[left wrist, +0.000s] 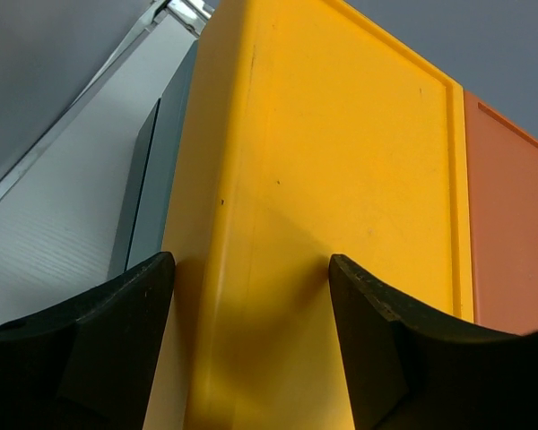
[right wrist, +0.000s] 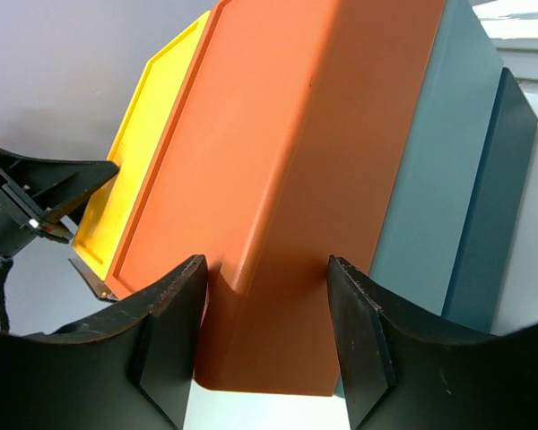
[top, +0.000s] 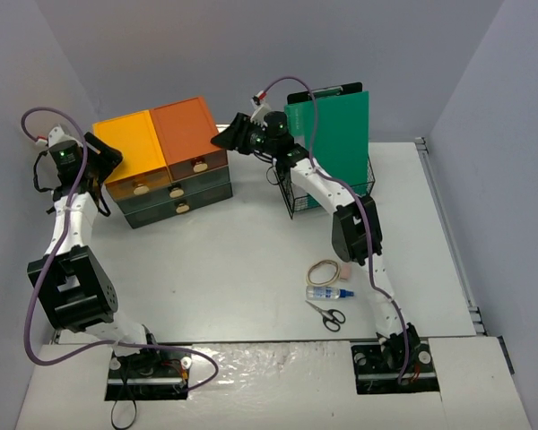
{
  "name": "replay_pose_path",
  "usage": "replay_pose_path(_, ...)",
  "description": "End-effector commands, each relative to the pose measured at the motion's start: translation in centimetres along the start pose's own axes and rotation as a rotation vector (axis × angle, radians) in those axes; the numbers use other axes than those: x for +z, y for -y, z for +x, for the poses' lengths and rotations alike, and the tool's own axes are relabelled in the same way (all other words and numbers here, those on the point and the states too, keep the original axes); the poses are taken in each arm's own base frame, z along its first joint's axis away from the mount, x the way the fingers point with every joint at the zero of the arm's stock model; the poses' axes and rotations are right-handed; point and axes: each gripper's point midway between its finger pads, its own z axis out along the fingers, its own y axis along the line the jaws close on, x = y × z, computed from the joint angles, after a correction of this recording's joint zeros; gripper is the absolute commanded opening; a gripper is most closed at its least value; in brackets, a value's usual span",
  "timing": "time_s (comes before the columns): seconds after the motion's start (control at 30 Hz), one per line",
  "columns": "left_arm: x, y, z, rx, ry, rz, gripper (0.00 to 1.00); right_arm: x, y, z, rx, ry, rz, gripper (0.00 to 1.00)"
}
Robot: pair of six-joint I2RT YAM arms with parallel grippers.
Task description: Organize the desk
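Early days: scissors (top: 325, 314), glue bottle (top: 328, 292) & tape roll (top: 324, 271) lie loose on the matte white table (top: 251, 260), near the right arm's base. At the boxy plastic drawer unit (top: 166, 166) at the back left, left gripper (left wrist: 251, 269) straddles the smooth yellow lid edge and right gripper (right wrist: 264, 269) the orange one. Jaws part-wide, can't tell if clamped.

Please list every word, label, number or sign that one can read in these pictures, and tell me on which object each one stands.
No text can be read in any of the three views.
Small bottle: it has a blue label, but it is too small to read.
Drawer unit: no writing shows on its tops or fronts.
Green board: no writing shows.
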Motion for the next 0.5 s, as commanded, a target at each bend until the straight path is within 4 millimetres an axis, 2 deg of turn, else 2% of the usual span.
replay_pose_path(0.0,-1.1,9.5,4.9,0.008,-0.210,0.345,0.61,-1.1,-4.0,1.3,-0.051,-0.068,-0.052,0.48)
replay_pose_path(0.17,-2.4,11.4,6.2,0.031,-0.255,0.383,0.61,-2.2,-4.3,1.4,-0.065,-0.075,-0.029,0.48)
replay_pose_path(0.47,-4.8,12.4,7.9,0.064,-0.295,0.382,0.61,-3.7,-4.6,1.6,-0.077,-0.079,0.010,0.49)
